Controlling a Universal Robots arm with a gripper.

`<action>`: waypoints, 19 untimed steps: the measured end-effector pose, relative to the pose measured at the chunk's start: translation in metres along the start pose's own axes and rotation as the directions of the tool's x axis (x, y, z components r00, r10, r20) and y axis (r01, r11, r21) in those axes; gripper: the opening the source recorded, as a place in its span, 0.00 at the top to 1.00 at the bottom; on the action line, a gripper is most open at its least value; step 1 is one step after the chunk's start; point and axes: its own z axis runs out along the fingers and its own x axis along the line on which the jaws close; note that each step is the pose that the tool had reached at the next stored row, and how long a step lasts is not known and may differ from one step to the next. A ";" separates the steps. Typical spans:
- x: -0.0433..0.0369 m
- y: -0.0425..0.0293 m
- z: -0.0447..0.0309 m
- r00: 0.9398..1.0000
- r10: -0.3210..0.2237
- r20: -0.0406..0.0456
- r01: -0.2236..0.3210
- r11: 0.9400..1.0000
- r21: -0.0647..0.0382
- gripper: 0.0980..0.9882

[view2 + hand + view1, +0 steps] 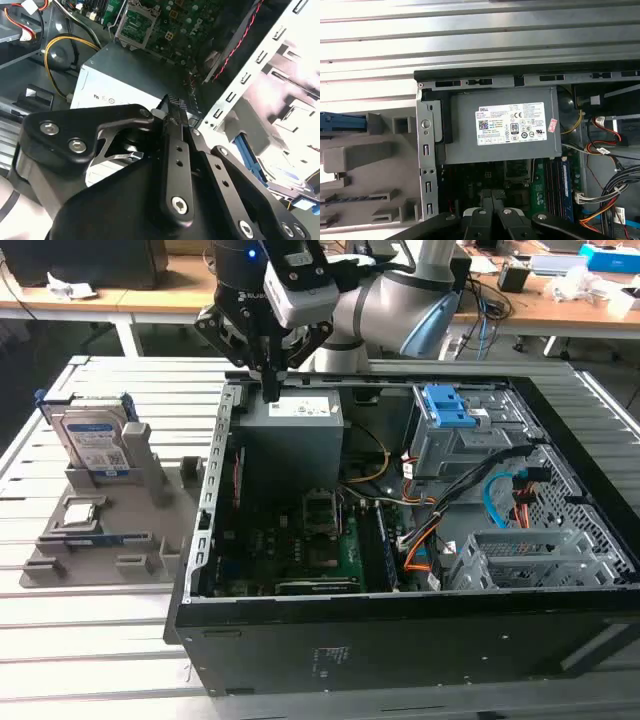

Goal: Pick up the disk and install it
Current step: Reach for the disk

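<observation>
The disk (95,443) stands on edge in a grey holder (110,540) at the exterior view's left, outside the computer case; it is silvery with a white-and-blue label and blue side rails. Its blue rail (340,122) also shows in the first wrist view. My gripper (270,388) hangs over the case's far left corner, just above the grey power supply (295,418), well to the right of the disk. Its black fingers are pressed together with nothing between them, as both wrist views show (493,194) (172,116).
The open black computer case (400,640) lies on a slatted metal table (100,640). Inside are the motherboard (300,550), coloured cables (420,540) and a grey drive cage with a blue latch (450,405). A small square processor chip (80,510) rests in the holder.
</observation>
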 end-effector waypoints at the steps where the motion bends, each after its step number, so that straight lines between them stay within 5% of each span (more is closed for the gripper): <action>1: 0.0007 0.0000 0.0000 1.000 0.000 0.000 0.000 1.000 0.000 0.99; 6: 0.0154 -0.0011 -0.0004 1.000 0.000 0.000 0.000 1.000 0.000 0.99; 19: 0.0350 -0.0026 -0.0008 1.000 0.000 0.000 0.000 1.000 0.000 0.99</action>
